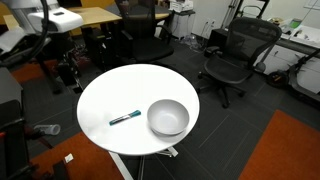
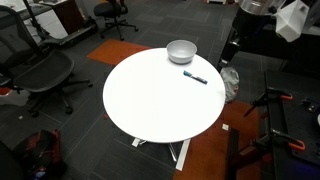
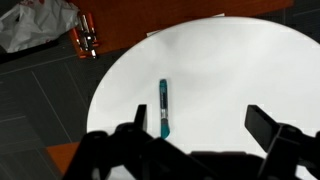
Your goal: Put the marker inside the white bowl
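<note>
Marker (image 3: 164, 108) flat on table (image 3: 225, 70), below gripper (image 3: 200, 125), jaws spread wide, holding nothing

Round white table (image 1: 120, 95) in an office, chairs around it.
The table stands on a dark floor with an orange carpet patch (image 1: 285, 150). In an exterior view a black mesh office chair (image 1: 240, 52) sits beyond it, and a wooden desk (image 1: 95, 14) farther back. A crumpled white bag (image 3: 40, 25) lies past the table's edge in the wrist view.
</note>
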Available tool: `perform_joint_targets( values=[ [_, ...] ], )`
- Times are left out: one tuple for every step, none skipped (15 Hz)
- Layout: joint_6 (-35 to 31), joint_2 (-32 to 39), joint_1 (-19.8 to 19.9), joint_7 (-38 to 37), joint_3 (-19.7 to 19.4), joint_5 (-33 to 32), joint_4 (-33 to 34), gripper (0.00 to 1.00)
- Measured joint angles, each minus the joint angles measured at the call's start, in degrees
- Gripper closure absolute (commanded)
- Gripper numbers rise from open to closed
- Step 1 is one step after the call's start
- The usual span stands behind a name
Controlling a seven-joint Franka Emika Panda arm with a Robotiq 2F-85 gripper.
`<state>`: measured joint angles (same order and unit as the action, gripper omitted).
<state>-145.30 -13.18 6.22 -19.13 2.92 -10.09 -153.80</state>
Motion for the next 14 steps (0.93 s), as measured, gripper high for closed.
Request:
perform_joint_targets(
  values=[
    [-0.64, 1.08, 0.33, 0.0, -0.55, -0.21, 0.22, 0.0],
    [-0.86, 2.19, 0.55, 0.0, -1.15, -0.24, 0.54, 0.0],
    [-0.86, 2.83, 0.6, 0.0, -1.42, -0.24, 0.7, 0.0],
    [-0.86, 3.01, 0.58, 0.0, -1.42, -0.24, 0.71, 0.0],
    [-0.86, 2.97, 0.55, 0.0, -1.41, -0.24, 0.71, 0.0],
    [-0.86, 2.93, 0.48, -0.01, -1.33, -0.24, 0.71, 0.0],
    [-0.86, 2.93, 0.48, -0.01, -1.32, -0.24, 0.71, 0.0],
    [-0.86, 2.93, 0.47, -0.01, -1.32, -0.24, 0.71, 0.0],
    [-0.86, 2.92, 0.47, -0.01, -1.31, -0.24, 0.71, 0.0],
    [-0.86, 2.92, 0.47, -0.01, -1.32, -0.24, 0.71, 0.0],
    [-0.86, 2.94, 0.47, -0.01, -1.33, -0.24, 0.71, 0.0],
    [-0.86, 3.05, 0.47, -0.04, -1.33, -0.32, 0.71, 0.0],
    [-0.88, 3.3, 0.48, -0.05, -1.33, -0.41, 0.75, 0.0],
    [-1.15, 3.73, 0.54, -0.05, -1.36, -0.81, 0.84, 0.0]
  ],
)
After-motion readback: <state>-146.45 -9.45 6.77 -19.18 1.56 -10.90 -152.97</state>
